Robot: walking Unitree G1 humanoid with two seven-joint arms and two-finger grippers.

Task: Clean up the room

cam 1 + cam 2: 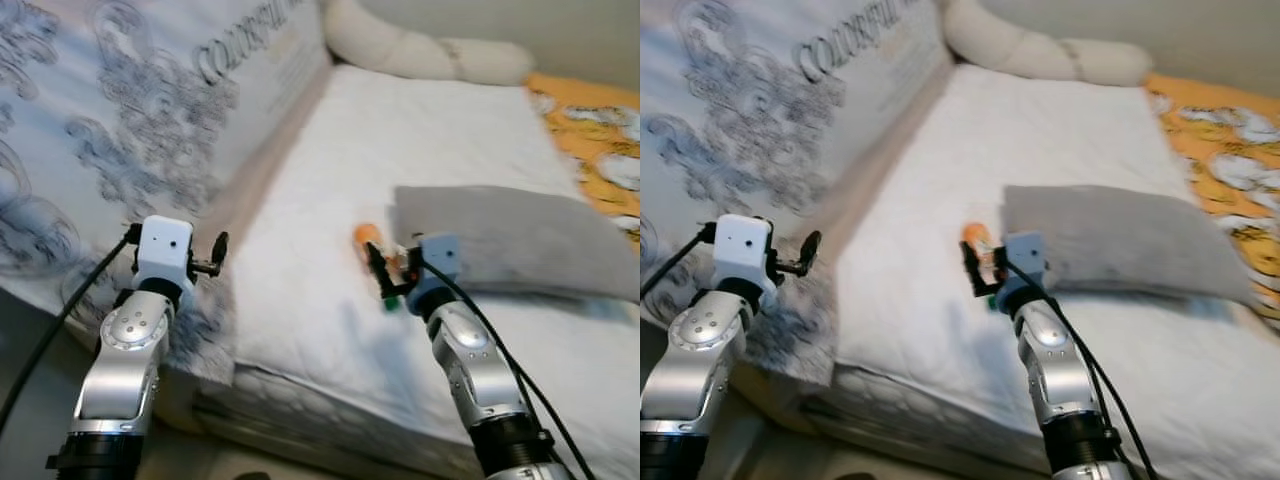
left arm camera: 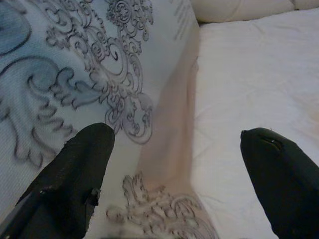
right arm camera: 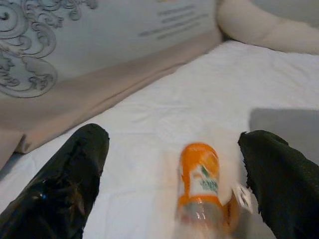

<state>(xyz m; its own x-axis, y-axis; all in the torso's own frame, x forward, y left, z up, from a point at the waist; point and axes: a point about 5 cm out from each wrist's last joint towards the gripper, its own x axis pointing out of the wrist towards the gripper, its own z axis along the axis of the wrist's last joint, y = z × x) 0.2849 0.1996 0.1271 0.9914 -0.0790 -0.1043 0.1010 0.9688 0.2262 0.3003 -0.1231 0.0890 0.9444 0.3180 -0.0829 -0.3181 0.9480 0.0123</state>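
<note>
Here, a humanoid robot leans over a bed (image 1: 330, 250) during a room clean-up. At far left a patterned mattress (image 1: 120, 110) stands tilted against the bed's edge, its scrollwork cover running up toward a cream bolster (image 1: 420, 50) at the head. The left tool (image 2: 174, 169) hangs spread and empty above the seam where that mattress meets the white sheet, gripping nothing. Toward the middle, an orange bottle (image 3: 199, 184) lies on its side on the sheet, its label facing up. The right tool (image 3: 172, 184) reaches over it with fingers wide apart, one to each side of the bottle; neither appears to touch it yet. Just beyond lies a flat grey pillow (image 1: 510, 240), and at far right an orange patterned blanket (image 1: 590, 130) covers the bed's edge. The clean-up looks barely begun: the bottle is not yet grasped, and closing on it, lifting it and carrying it off all remain.
</note>
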